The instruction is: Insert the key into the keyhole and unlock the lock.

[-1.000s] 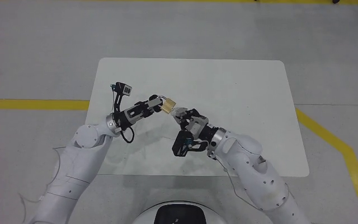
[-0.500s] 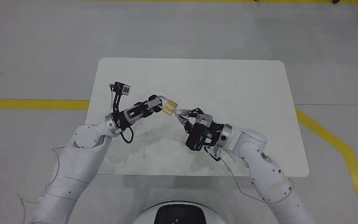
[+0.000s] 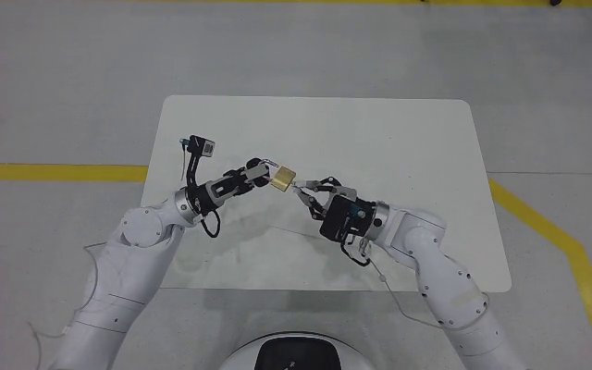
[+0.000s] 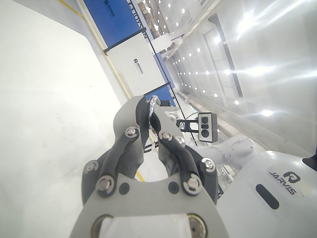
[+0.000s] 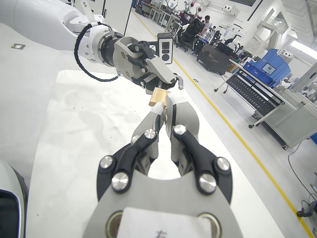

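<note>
Left gripper (image 3: 262, 172) clamped on the lock (image 3: 283, 178) by its shackle above the table (image 3: 398, 139), right gripper (image 3: 307, 186) pinching the key (image 3: 298, 185), key still at the lock's right end, right forearm swung out rightward

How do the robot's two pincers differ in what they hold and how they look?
The left pincer grips the brass padlock by its metal loop; the right pincer pinches a thin key, mostly hidden in its grip. The right pincer's tips are wrapped in white; the left pincer's show dark ribbed pads. Both are shut, held above the white table, and face each other, nearly meeting.
</note>
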Controlling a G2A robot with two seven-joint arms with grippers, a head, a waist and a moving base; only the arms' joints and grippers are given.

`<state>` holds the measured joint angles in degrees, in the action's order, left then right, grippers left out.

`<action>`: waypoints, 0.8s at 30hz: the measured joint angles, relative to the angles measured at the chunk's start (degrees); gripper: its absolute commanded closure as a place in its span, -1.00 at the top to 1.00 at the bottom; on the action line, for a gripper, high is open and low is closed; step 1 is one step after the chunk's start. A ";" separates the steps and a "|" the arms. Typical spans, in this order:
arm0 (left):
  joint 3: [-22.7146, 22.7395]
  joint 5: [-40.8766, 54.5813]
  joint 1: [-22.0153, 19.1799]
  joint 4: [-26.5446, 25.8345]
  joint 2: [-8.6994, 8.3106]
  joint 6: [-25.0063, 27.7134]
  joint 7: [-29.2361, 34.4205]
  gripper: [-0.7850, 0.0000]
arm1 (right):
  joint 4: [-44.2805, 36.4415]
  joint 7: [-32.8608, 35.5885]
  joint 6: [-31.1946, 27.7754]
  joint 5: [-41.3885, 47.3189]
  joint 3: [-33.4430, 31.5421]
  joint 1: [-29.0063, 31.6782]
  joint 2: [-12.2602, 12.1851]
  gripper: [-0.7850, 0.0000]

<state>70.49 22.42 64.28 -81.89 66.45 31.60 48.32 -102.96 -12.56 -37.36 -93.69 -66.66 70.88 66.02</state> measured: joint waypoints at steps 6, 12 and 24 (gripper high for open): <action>0.74 0.79 -0.18 0.22 -0.12 -0.32 0.04 -1.00 | 0.15 0.42 0.17 -0.22 -0.16 -0.16 -0.03 1.00; 3.02 2.64 -0.04 0.59 -0.52 -0.85 0.62 -1.00 | 0.15 0.42 0.17 -0.22 -0.16 -0.16 -0.03 1.00; 0.68 -9.07 -1.88 1.18 -0.85 -8.04 0.75 -1.00 | 2.17 -2.37 0.24 4.94 -5.93 2.07 -0.78 1.00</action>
<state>71.17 13.35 62.41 -80.70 65.60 23.55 49.07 -100.79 -14.92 -37.12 -88.75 -72.59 72.96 65.24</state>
